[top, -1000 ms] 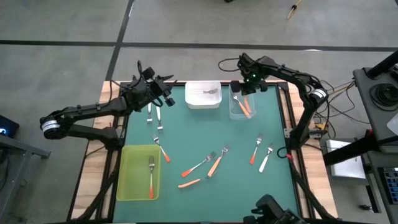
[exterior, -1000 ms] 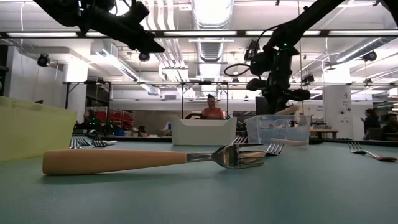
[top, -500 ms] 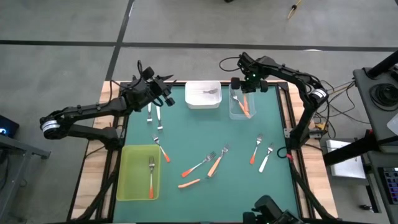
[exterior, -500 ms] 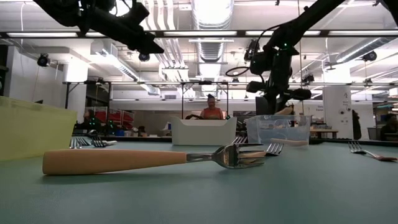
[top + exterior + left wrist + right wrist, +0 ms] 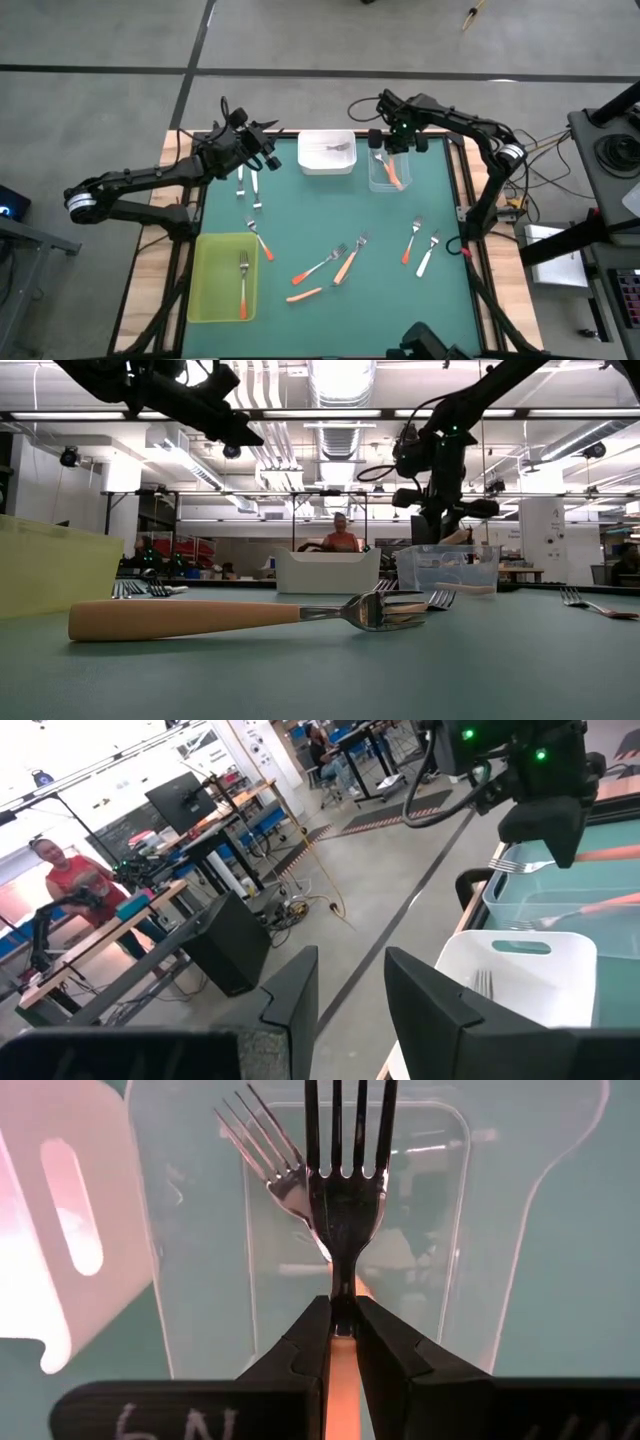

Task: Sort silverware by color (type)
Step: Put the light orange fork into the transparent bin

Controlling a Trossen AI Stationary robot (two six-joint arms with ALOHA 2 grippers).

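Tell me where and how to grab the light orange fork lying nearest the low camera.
Grip the light orange fork around the middle of its handle, coming straight down from above. It lies flat on the green mat, so only a top approach gets fingers on both sides. The handle is straight, thicker than the neck and tines, and nothing else touches it in the high view.

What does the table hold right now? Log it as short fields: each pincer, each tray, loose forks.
right pincer: shut on a light orange fork, over the clear tray
left pincer: open, empty, raised near the table's far left corner
clear tray: one fork inside
white tray: one fork
yellow-green tray: one red-orange fork
loose forks: several on the green mat
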